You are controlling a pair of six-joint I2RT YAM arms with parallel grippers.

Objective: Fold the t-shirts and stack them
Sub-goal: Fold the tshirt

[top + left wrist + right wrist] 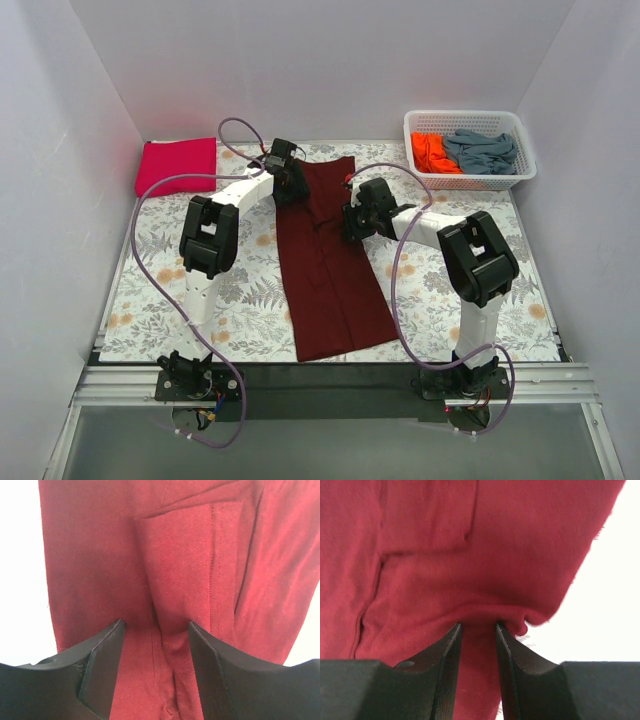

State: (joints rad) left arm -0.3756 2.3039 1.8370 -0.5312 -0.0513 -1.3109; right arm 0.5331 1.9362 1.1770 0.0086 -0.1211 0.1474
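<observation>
Top view: maroon t-shirt lies as a long strip down the middle of the floral table cloth, narrowed lengthwise. Left gripper is at its far left corner. Right gripper is on its right edge, near the far end. Pink t-shirt is folded flat in the far left corner. Orange t-shirt and grey-blue t-shirt are bunched in the basket, far right.

Left wrist: fingers are partway apart with a raised ridge of maroon cloth between them. Can't tell if they bite it or just straddle it.

Right wrist: fingers are nearly together, straddling a puckered bit of the shirt's edge.

Handling, my read: light, limp knit with no stiffness. It will sag between two holds and probably drag on the table cloth. Best to take both far corners through all layers and lift evenly. A one-layer pinch would likely let the fold open.
</observation>
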